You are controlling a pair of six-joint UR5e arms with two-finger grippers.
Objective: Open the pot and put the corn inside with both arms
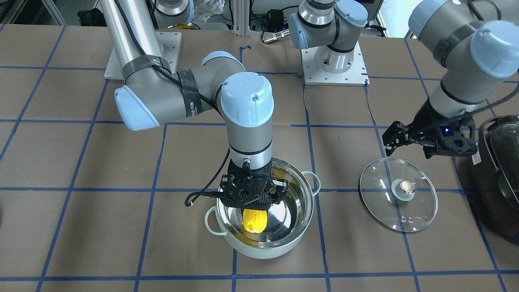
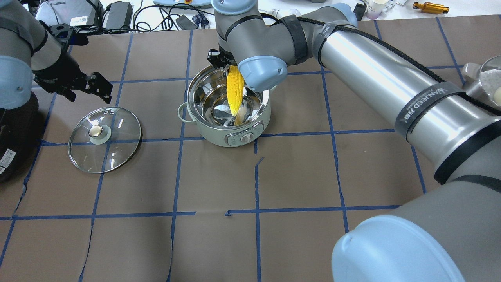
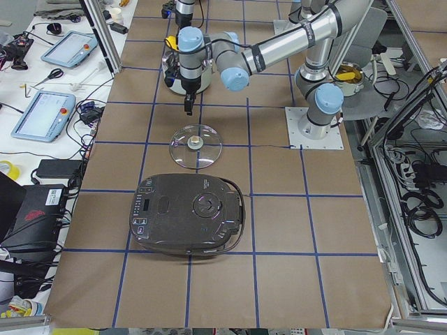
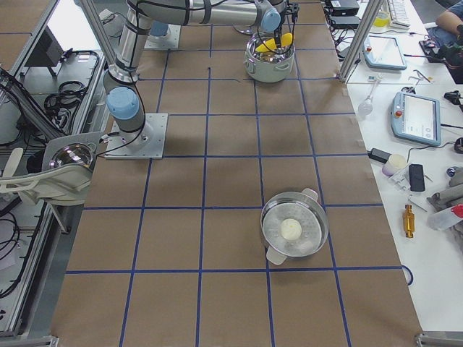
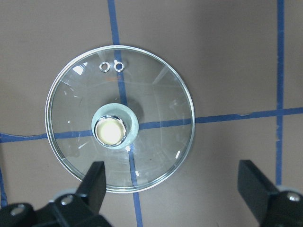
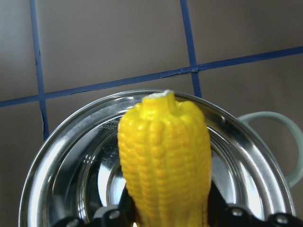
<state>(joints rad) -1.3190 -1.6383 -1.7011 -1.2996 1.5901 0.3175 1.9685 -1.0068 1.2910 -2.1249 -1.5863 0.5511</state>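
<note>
The pot [image 2: 207, 131] has a mirror-bright steel inside and a smooth pale green wall. Its lid [image 2: 113, 145] is clear glass with a shiny rim. The corn [image 2: 235, 92] looks bumpy and faintly glossy. Matt brown paper covers the desk [image 2: 297, 176]. The right arm [image 2: 372, 66] is satin metal.

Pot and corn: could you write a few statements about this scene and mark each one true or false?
1. The lid lies on the table, apart from the pot. True.
2. The corn lies flat on the pot's bottom. False: the right gripper holds it by its upper end, tip pointing down into the pot.
3. The left gripper is shut on the lid's knob. False: it is open above the lid and holds nothing.
4. A black appliance stands on the table near the lid. True.
</note>
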